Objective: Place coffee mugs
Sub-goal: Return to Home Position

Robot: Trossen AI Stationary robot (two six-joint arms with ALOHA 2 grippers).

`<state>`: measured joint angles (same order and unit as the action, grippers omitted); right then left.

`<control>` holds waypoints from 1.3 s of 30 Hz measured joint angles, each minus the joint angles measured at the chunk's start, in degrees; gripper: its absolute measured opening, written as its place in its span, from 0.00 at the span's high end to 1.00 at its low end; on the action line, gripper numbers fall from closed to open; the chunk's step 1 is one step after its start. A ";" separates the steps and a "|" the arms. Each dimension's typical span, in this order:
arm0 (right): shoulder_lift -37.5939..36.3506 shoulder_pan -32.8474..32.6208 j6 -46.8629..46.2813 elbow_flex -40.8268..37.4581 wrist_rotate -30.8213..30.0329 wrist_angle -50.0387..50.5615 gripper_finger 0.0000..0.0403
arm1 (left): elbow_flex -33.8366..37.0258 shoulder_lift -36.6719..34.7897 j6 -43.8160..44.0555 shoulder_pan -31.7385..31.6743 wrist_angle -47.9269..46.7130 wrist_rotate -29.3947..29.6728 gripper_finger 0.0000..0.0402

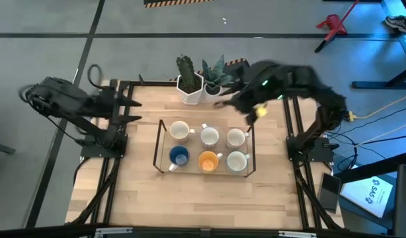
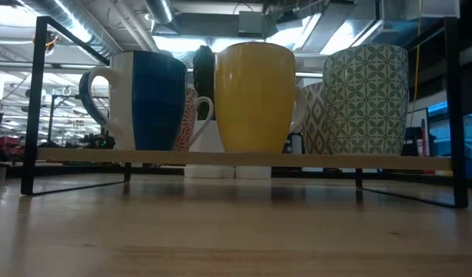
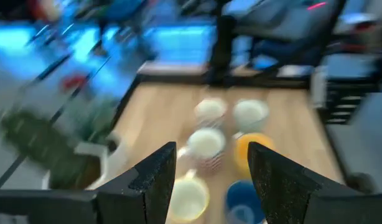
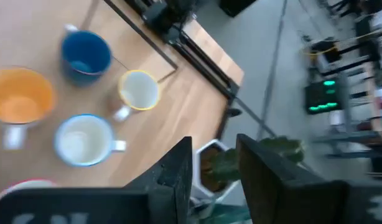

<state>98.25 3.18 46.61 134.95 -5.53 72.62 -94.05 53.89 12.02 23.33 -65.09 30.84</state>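
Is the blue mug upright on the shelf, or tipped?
Upright. From above the blue mug shows its round open mouth; in the low view it stands flat on the shelf.

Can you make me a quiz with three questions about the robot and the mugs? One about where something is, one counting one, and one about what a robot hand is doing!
1. Where is the blue mug?
A) On the shelf, in the row away from the plant pots, at the left arm's end
B) On the floor
C) Inside a gripper

2. How many mugs stand on the shelf?
A) Four
B) Six
C) Nine

3. What is the left gripper doing?
A) Squeezing a mug
B) Open, holding nothing
C) Holding a plant

Answers:
1 A: the high view shows it at that corner of the shelf.
2 B: there are two rows of three.
3 B: its fingers stand apart with nothing between them. The right gripper, up by the plant pots, is empty too.
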 joint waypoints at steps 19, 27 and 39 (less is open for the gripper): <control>-49.15 19.18 -16.73 -77.98 17.62 -57.75 0.73 | 31.85 -39.38 -0.54 -0.91 14.88 -8.51 0.52; -69.87 18.97 -28.35 -107.48 14.67 -75.97 0.73 | 46.64 -52.36 2.58 -0.89 18.93 -8.58 0.52; -93.83 18.97 -36.53 -128.84 15.99 -83.56 0.73 | 58.46 -53.67 7.00 -0.54 20.83 -10.82 0.52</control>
<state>4.42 22.15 10.08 6.11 10.46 -10.94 -35.59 0.22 19.01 22.79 -44.27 20.01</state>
